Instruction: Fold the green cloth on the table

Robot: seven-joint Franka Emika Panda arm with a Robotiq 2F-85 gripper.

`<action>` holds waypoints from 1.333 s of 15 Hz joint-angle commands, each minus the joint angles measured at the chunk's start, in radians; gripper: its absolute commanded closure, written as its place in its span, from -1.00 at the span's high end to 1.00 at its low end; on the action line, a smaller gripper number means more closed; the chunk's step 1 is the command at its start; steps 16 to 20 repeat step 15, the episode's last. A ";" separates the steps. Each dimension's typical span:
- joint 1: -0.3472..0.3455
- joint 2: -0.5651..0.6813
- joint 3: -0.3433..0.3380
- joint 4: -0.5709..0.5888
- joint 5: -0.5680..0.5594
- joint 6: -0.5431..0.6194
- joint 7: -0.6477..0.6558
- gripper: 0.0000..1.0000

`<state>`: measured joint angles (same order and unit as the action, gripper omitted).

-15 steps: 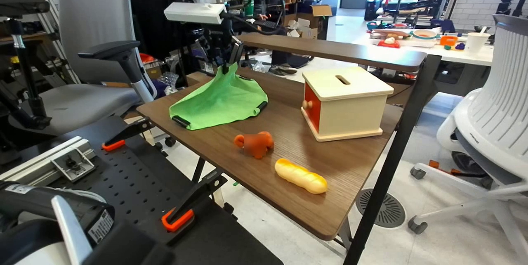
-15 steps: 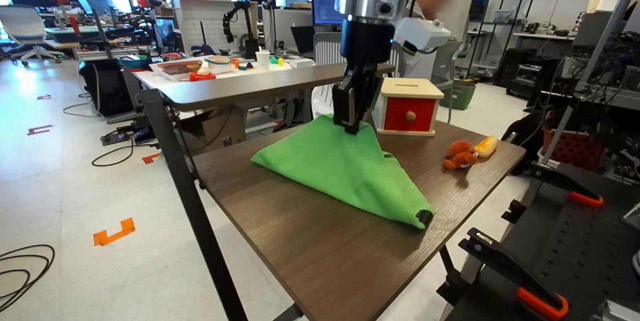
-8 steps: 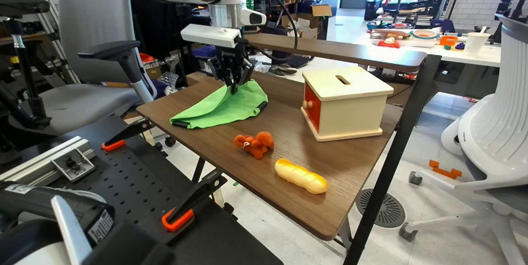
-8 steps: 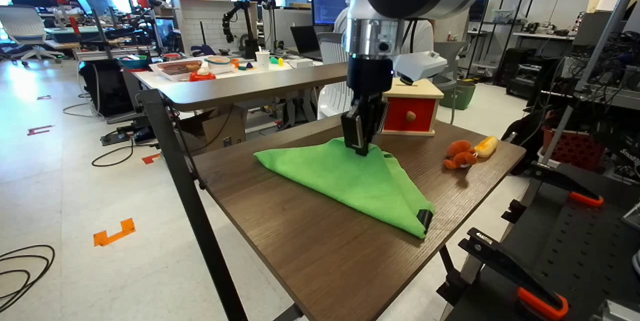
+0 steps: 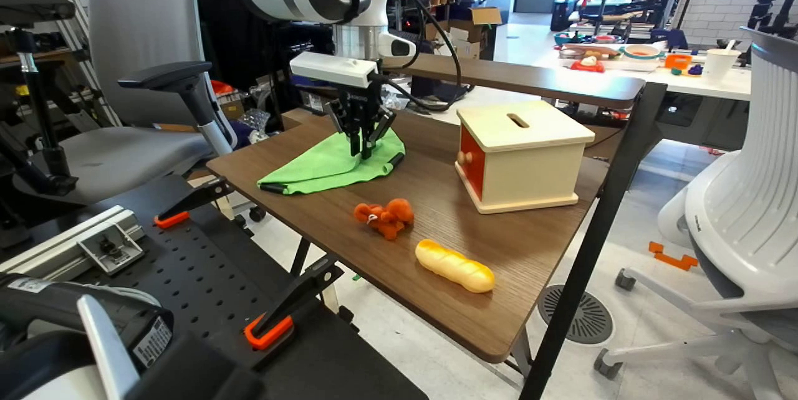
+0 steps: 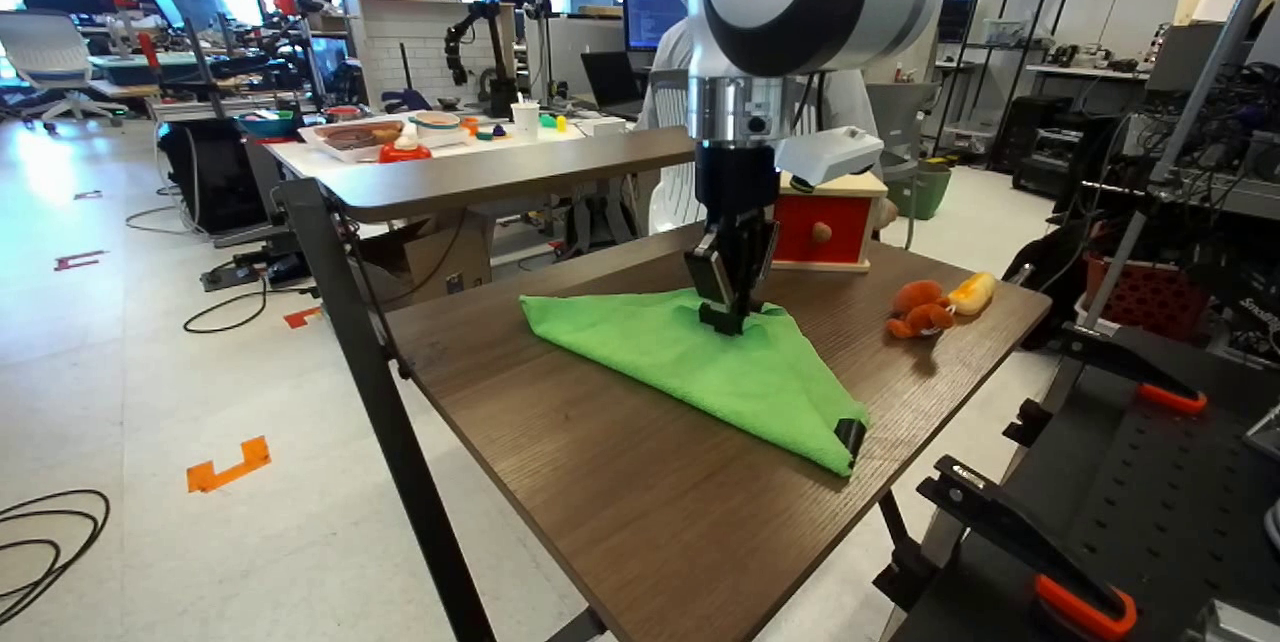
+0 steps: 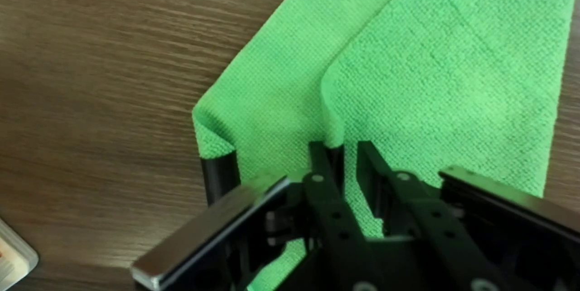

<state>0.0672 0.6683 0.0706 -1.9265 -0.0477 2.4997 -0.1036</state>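
The green cloth lies on the table, folded over to a rough triangle in an exterior view. Black tabs show at its corners, such as one at the near edge. My gripper points straight down at the cloth, also in an exterior view. In the wrist view my gripper has a gap between its fingers. The folded-over corner of the cloth, with a black tab, lies between the fingertips, against the left finger. Another tab lies left of it.
A wooden box with a red drawer stands on the table. An orange plush toy and a yellow bread toy lie near the table edge. A raised shelf runs along another side. Clamps sit on the black bench.
My gripper has come down and across, bringing the held-up cloth corner onto the rest of the cloth. The raised peak has flattened, and the fingers now stand apart around the corner.
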 commanded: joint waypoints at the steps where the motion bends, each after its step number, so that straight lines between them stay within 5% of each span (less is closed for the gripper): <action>1: -0.008 0.008 0.015 0.039 0.022 -0.067 0.004 0.12; 7: -0.001 -0.180 0.065 -0.131 0.062 -0.009 0.004 0.97; 12: 0.001 -0.374 0.095 -0.277 0.080 0.032 -0.012 1.00; 13: 0.017 -0.282 0.076 -0.185 0.050 -0.004 0.000 1.00; 20: 0.019 -0.315 0.077 -0.205 0.051 -0.007 0.000 1.00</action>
